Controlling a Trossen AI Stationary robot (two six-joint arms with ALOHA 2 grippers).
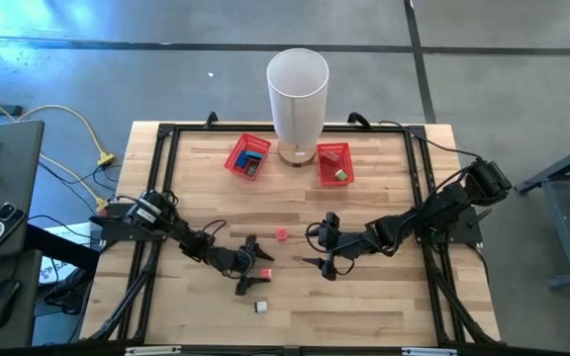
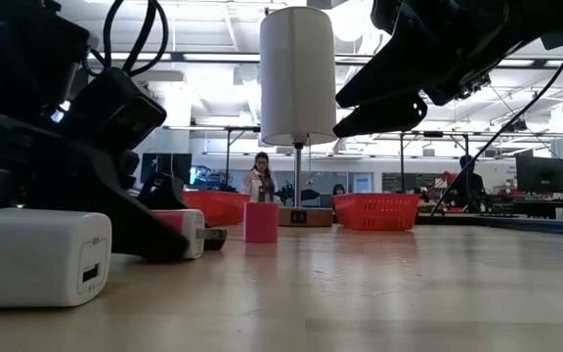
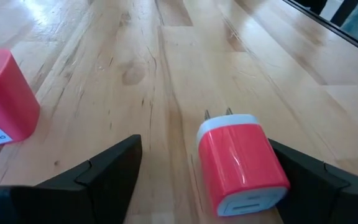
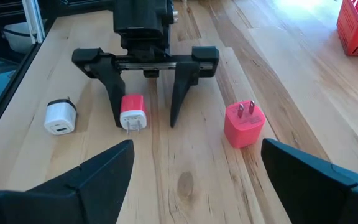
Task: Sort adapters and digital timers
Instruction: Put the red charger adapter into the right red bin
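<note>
Red-and-white adapter [image 3: 241,163], prongs pointing away from the arm, lies flat on the wooden worktop [image 1: 364,297] between the left pincer's [image 1: 255,271] spread fingers. Right pincer [image 1: 325,245] hangs spread nearby.

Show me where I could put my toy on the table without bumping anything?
Bare wood lies along the near edge right of the white adapter, and on the far-left part beside the left basket. The middle is crowded: left gripper around the red-and-white adapter, pink adapter, right gripper.
</note>
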